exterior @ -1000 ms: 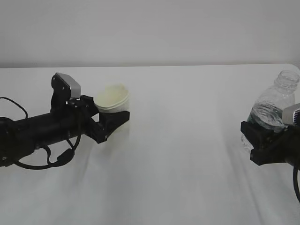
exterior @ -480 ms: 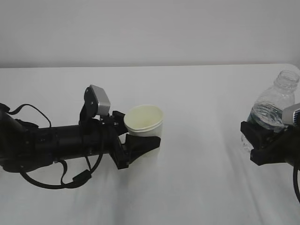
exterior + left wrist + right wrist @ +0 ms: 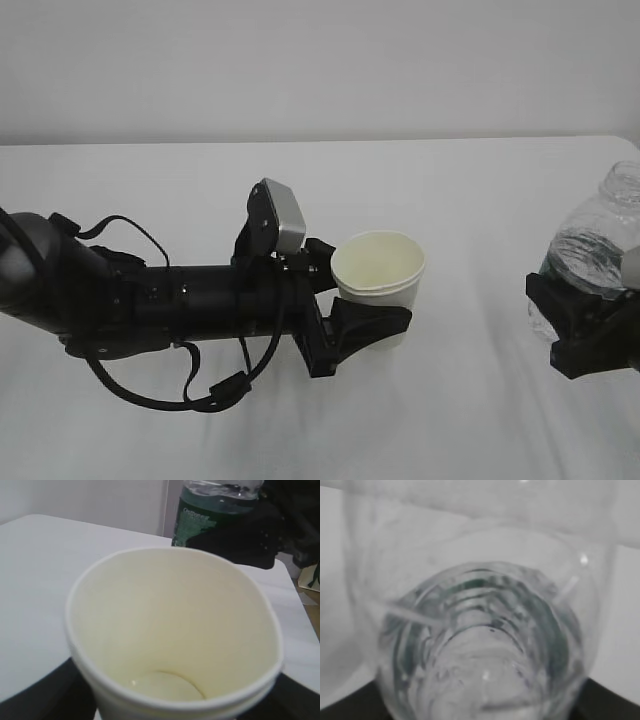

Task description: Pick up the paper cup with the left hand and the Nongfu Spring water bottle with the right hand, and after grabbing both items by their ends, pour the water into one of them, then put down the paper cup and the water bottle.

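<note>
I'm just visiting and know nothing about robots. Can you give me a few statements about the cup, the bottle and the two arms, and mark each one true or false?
1. The left tool holds the paper cup upright, mouth up. True.
2. The paper cup is brimming with water. False: in the left wrist view its bare cream bottom shows.
3. The right tool grips the water bottle low on its body. True.
4. The bottle has a red cap on. False: no cap shows; the right wrist view looks straight down its open neck.
5. The cup and bottle are touching. False: bare white table lies between them.
</note>
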You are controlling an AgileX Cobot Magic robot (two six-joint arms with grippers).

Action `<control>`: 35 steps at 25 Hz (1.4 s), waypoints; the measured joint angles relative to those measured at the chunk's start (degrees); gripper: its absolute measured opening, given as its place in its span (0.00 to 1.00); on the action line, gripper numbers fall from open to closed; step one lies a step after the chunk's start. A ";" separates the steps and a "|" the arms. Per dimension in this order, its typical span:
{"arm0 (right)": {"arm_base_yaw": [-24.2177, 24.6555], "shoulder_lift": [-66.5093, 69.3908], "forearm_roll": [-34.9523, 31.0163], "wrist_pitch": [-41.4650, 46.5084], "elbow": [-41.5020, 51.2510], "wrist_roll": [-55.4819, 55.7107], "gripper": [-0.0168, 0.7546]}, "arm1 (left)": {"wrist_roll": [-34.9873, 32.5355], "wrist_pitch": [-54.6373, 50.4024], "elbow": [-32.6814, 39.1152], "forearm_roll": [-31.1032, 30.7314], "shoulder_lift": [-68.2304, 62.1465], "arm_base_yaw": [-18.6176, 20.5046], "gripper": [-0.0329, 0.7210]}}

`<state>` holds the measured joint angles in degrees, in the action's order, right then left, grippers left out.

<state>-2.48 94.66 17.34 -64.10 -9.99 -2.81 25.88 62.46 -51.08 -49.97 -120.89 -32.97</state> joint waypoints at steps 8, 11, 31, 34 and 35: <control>0.00 -4.74 -0.63 1.59 1.89 -0.08 0.57 | 5.09 -0.36 -0.97 -2.60 0.00 -0.12 0.72; 0.00 -5.34 -0.96 3.13 1.89 -0.08 0.57 | 5.95 -0.36 -0.97 -3.67 0.00 -0.49 0.72; 0.00 -5.57 -1.69 15.79 -2.66 1.76 0.57 | 6.18 -3.45 -0.97 -4.85 0.00 -1.96 0.72; 0.00 -5.57 -1.46 16.12 -3.79 1.76 0.57 | 6.18 -3.70 -0.97 -4.97 0.00 -2.24 0.72; 0.00 -5.57 -1.45 16.12 -4.20 1.76 0.57 | 6.18 -3.70 -0.97 -4.97 0.00 -2.37 0.72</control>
<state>-2.48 89.09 15.89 -47.98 -14.19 -1.05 32.06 58.76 -52.05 -54.94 -120.89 -35.34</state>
